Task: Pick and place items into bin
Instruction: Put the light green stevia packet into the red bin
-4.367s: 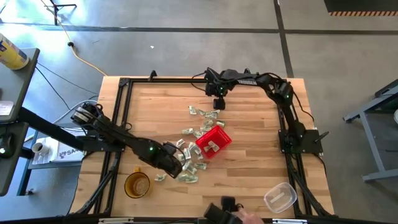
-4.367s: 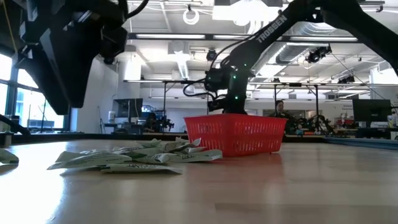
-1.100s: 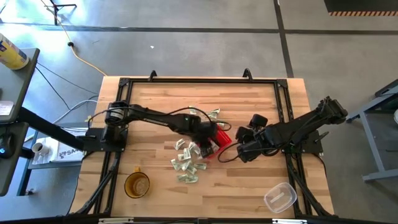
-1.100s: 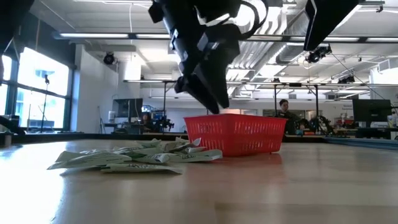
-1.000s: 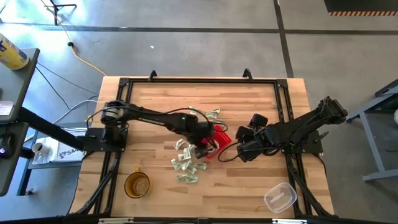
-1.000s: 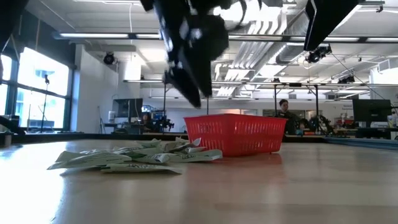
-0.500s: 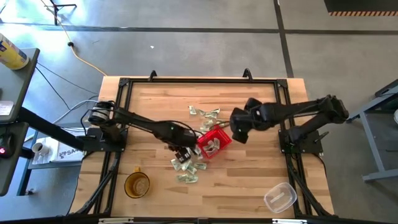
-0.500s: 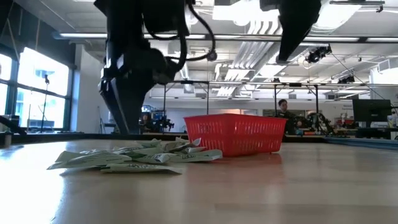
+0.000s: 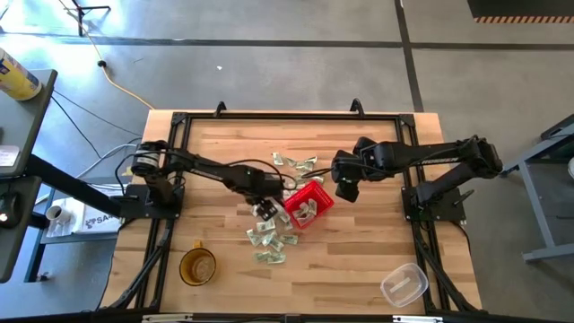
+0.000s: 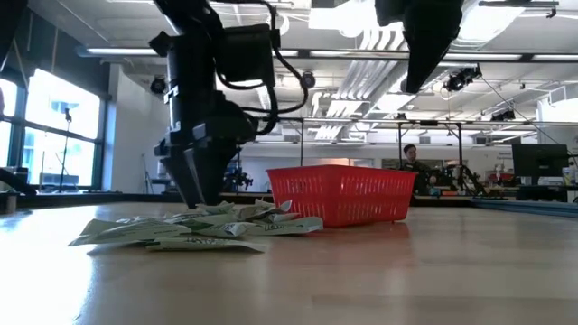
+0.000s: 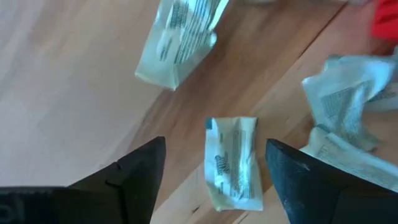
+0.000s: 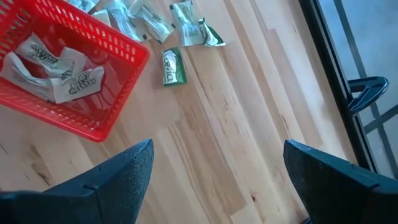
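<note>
Nearest the lens in the low view, we see a flattened heap of packets (image 10: 194, 230) at lower left of the frame, with the left gripper (image 10: 192, 185) lowered onto its far edge and the red basket (image 10: 341, 194) just beyond, at centre. Seen through the left wrist view, that claw's dark fingers (image 11: 140, 171) stand apart on either side of one packet (image 11: 232, 163) lying flat on the wood, not yet clamped on it. Looking straight down, we place the left gripper (image 9: 265, 199) at mid-table just left of the basket (image 9: 307, 202), and the right gripper (image 9: 345, 187) just right of it, raised above the table, its fingers (image 12: 121, 168) spread wide and empty. We judge the task partly done: a few packets (image 12: 59, 71) already lie in the basket, which sits at upper left of the right wrist frame, while one cluster (image 9: 269, 238) remains on the table below and left of the basket and a smaller cluster (image 9: 296, 163) above it. Farther off, an amber cup (image 9: 198, 266) and a clear container (image 9: 404, 284) stand near the lower edge of the overhead frame. How many packets lie in the heap we cannot count, since they overlap, and the low view hides the basket's contents behind its wall. A person (image 10: 407, 156) shows in the room beyond.
</note>
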